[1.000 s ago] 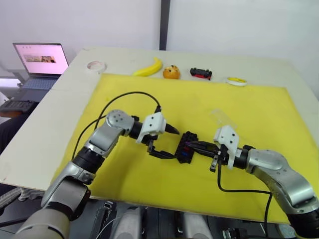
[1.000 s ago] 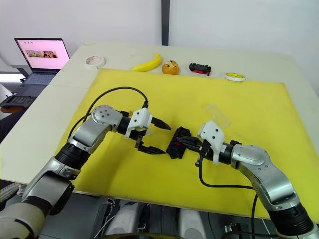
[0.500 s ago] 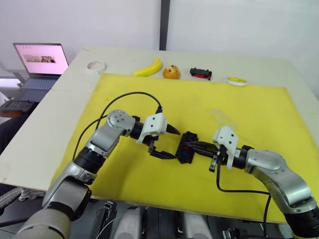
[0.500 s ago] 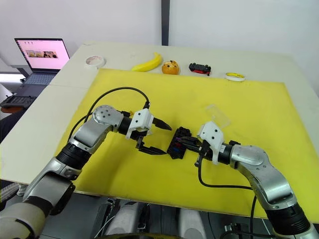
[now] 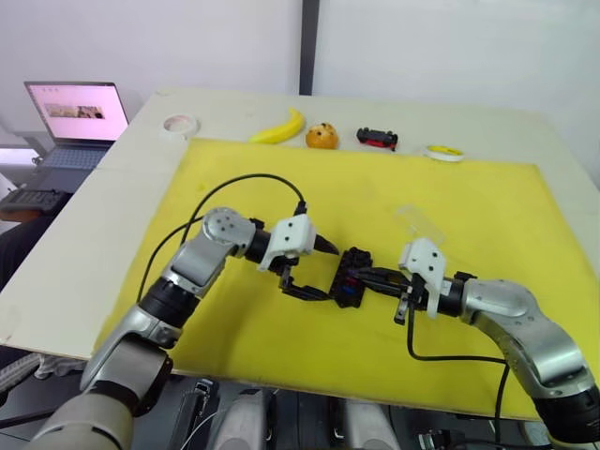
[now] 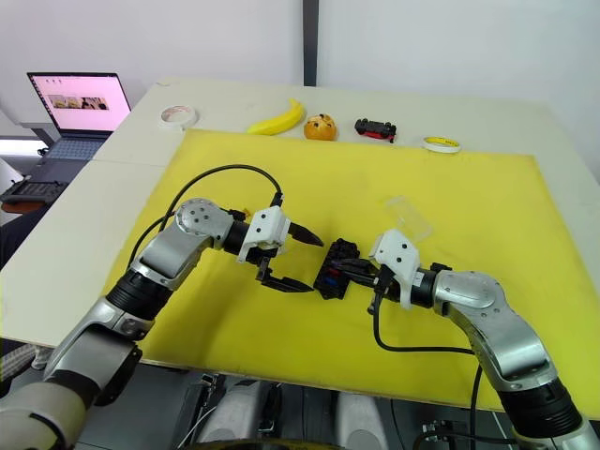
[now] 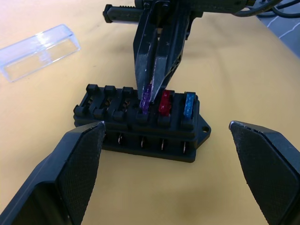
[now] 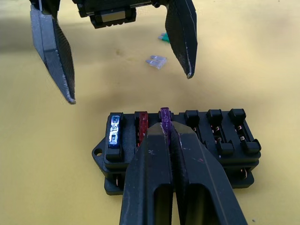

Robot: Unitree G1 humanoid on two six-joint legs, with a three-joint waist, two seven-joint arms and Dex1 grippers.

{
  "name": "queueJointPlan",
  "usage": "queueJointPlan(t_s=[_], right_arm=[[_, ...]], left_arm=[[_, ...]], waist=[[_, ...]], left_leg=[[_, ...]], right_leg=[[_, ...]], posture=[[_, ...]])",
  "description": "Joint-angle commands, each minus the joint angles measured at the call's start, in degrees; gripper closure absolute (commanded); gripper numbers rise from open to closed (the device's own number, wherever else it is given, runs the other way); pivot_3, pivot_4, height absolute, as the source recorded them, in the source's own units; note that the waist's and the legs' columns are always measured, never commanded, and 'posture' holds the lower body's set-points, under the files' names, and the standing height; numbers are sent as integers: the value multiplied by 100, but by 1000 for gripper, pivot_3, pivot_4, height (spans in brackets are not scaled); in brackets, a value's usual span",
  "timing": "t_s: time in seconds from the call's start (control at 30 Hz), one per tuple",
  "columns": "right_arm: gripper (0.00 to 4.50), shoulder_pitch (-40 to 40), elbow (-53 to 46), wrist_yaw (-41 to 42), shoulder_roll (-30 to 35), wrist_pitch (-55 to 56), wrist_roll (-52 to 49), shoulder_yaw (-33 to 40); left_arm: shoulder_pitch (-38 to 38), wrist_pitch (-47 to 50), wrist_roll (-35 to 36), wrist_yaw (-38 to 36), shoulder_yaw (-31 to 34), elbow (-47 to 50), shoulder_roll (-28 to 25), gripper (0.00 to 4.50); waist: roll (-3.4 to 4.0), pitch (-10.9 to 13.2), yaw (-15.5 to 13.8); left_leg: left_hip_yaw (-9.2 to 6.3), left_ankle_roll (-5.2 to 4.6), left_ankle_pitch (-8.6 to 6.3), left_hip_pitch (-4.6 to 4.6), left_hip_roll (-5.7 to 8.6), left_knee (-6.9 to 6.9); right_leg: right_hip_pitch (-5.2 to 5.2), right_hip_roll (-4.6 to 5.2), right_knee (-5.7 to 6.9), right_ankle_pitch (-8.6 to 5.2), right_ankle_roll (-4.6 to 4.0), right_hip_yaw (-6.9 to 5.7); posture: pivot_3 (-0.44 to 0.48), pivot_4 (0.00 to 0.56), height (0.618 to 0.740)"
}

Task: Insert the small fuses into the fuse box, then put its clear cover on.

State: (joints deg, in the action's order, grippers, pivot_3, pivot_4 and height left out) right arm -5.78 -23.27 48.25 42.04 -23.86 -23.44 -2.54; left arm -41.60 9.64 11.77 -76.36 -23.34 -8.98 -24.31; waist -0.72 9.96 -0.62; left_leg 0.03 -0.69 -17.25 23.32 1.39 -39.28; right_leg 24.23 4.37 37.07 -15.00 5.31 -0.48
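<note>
Presently pinching a purple fuse (image 8: 164, 114) with the right end effector (image 8: 167, 133), fingers pressed together on it, its lower end at the third slot of the fuse box (image 7: 140, 123), counted from the end with the mounting tab. Beside it in the same row: a red fuse (image 7: 165, 100) next, then a blue fuse (image 7: 189, 103) at the tab end, both seated; the three remaining slots of that row bare. Fuse box lying flat on the yellow mat (image 5: 487, 202), near the middle of its near half, between the two arms. Left end effector (image 5: 311, 270) spread wide, just beside the box on its left, touching nothing, one finger farther back and one nearer the front. Clear cover (image 7: 38, 51) resting on the mat, apart from the box, beyond the right end effector. Two loose fuses on the mat beyond the left fingers in the right wrist view: a pale grey fuse (image 8: 156, 61) and, a little farther, a green fuse (image 8: 163, 37), partly hidden by one finger. Along the far edge of the desk (image 5: 525, 127), past the mat: a roll of tape (image 5: 180, 123), a banana (image 5: 278, 128), a muffin (image 5: 322, 136), a red-and-black toy car (image 5: 378, 138) and a yellow-and-white ring (image 5: 444, 152). Open laptop (image 5: 76, 120) off to the left.
</note>
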Motion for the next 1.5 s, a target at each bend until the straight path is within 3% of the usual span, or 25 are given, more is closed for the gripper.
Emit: queueJointPlan(t_s=[0.03,1.5], right_arm=[[4500,-89,-48,-10,-53,35,25,61],[4500,-42,95,99,-50,289,305,-12]], left_arm=[[-32,-35,13,-2,98,149,19,42],[-45,-53,-8,21,85,128,68,42]], waist=[[0,0,-1],[1,-3,-1]], left_leg=[[0,0,0,0,0,0],[0,3,2,-2,0,-4]], right_leg=[[0,0,1,0,0,0],[0,-2,8,0,0,-1]], posture=[[0,150,740],[0,150,740]])
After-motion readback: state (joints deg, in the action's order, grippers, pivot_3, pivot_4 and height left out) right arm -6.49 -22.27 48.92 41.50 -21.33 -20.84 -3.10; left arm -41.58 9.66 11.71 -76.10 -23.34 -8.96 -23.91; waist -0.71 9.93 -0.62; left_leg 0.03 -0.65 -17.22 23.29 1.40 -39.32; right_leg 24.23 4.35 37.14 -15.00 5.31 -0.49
